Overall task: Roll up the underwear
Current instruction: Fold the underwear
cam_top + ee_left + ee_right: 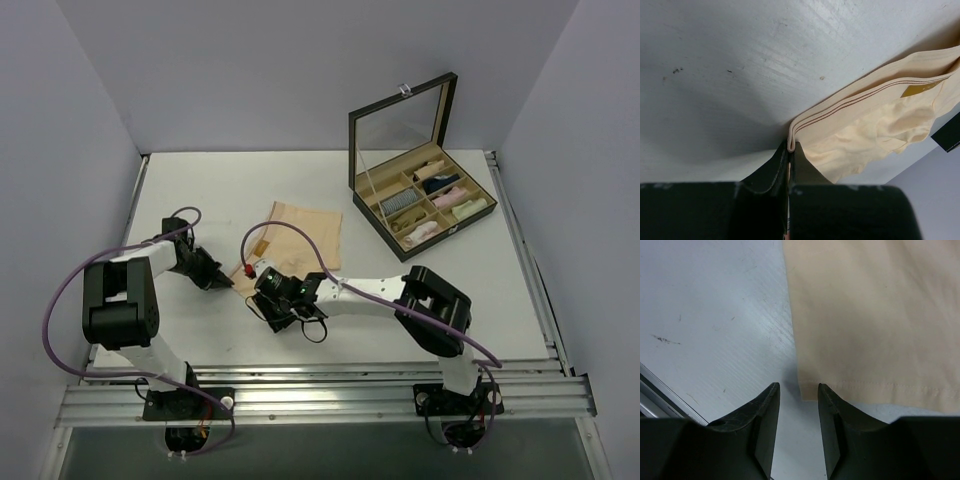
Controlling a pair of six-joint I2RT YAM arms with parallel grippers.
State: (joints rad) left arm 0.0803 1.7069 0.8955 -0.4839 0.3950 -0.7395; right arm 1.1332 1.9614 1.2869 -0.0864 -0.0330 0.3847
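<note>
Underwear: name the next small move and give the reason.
Probably nudge the right gripper forward and close on the underwear corner: its jaws stand open with that corner at their tips, while the left gripper is shut on the waistband.

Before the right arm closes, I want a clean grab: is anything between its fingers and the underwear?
Nothing visible. The right fingers stand open with a hemmed corner of the underwear right at their gap, only bare table around. The left fingers pinch the waistband edge elsewhere.

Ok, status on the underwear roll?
Left pincer shut on waistband corner of unrolled thin peach-beige cloth underwear. Right pincer open at its hem corner. Dark open compartment box apart, far right.
</note>
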